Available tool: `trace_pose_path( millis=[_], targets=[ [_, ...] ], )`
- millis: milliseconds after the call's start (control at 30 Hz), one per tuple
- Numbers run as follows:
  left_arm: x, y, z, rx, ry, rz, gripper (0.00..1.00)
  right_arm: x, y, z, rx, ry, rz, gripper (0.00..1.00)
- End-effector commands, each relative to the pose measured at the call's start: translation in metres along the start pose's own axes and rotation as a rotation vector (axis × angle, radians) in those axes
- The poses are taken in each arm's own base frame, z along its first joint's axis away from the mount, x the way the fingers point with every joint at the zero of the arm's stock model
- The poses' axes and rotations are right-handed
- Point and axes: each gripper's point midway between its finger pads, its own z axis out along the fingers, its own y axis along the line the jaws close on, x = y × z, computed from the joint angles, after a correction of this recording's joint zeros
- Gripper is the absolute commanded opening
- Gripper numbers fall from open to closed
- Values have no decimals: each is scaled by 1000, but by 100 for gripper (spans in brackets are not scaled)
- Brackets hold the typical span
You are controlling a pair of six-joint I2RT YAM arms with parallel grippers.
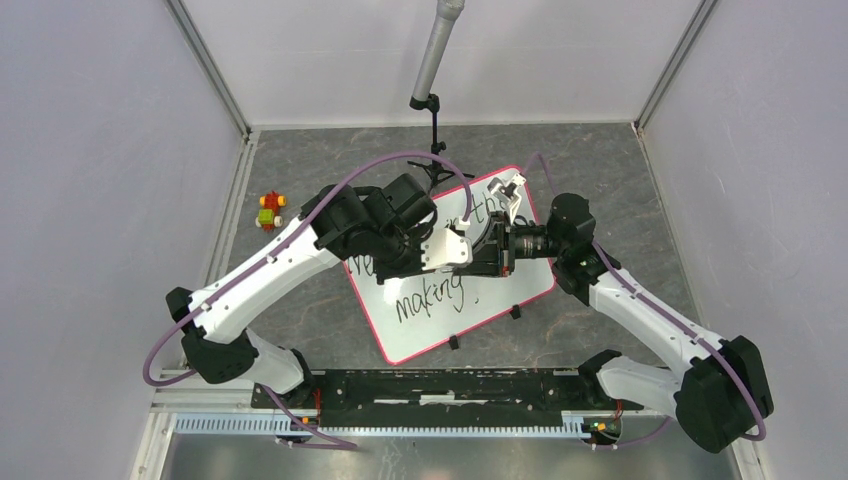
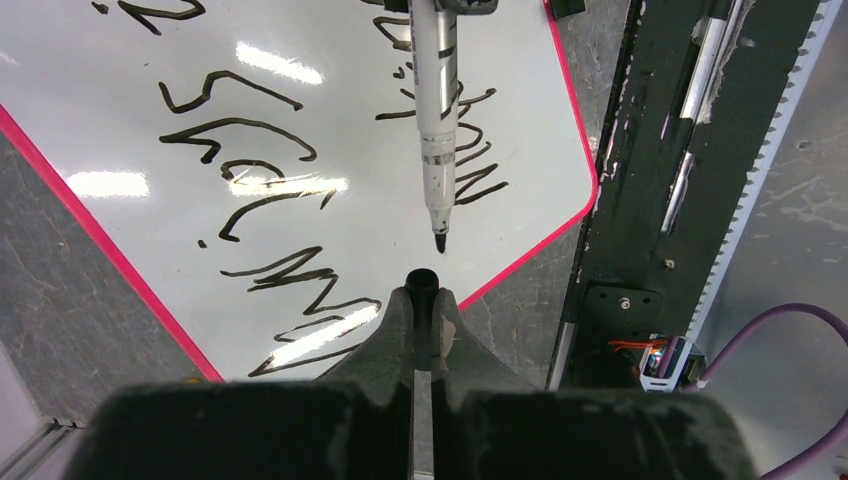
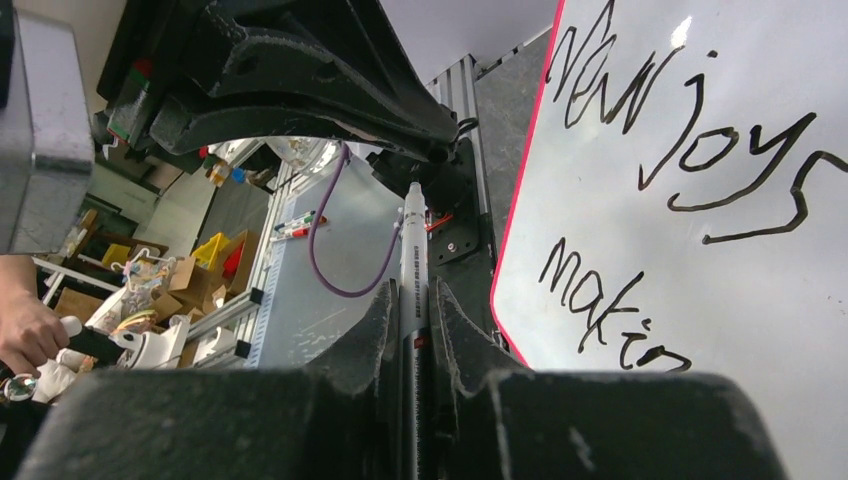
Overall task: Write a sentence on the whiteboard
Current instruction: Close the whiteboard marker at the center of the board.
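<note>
1. Lying flat at the middle of the desk (image 1: 610,180), the whiteboard (image 1: 425,338) is turned so its long sides run from 8 to 2 o'clock in the top view. The sentence (image 1: 431,296) crosses it in two slanted lines, with "making" readable in the lower one.
2. Right gripper (image 3: 413,300), reaching in from 4 o'clock: pinching the marker (image 3: 413,235) by its barrel over the board, tip pointing toward 9 o'clock.
3. Left gripper (image 2: 422,300), reaching in from 8 o'clock: fingers pressed together on a small black cap (image 2: 422,280), which sits just apart from the marker tip.
4. Handling, as judged: the board looks stiff, light and slick-faced, so it may slide on the desk under sideways pen pressure. Take hold at the pink rim, never the written face, since the ink would likely smear.
5. Marker judged light, rigid and smooth; a mid-barrel hold suits it.
6. Small coloured toy (image 1: 270,211): at 9 o'clock from the board, well apart.
</note>
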Motion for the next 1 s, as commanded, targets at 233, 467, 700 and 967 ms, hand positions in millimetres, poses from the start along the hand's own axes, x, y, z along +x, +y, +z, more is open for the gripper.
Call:
trace_pose_path(
  millis=[233,467,700,967],
  targets=[
    [-15,4,-4,-27,-45,-25,2,-24,3,3,28,-62,-43,0],
    [-19,0,-2,-7,-53,-29,2,-16,-2,5,32,-46,-29,0],
    [-23,3,1,-9,-48,-27,2,-10,-4,9,28,-23,-28,0],
    [-29,4,3,-8,-57,-27,2,-10,-6,16,28,-3,-36,0]
  ],
)
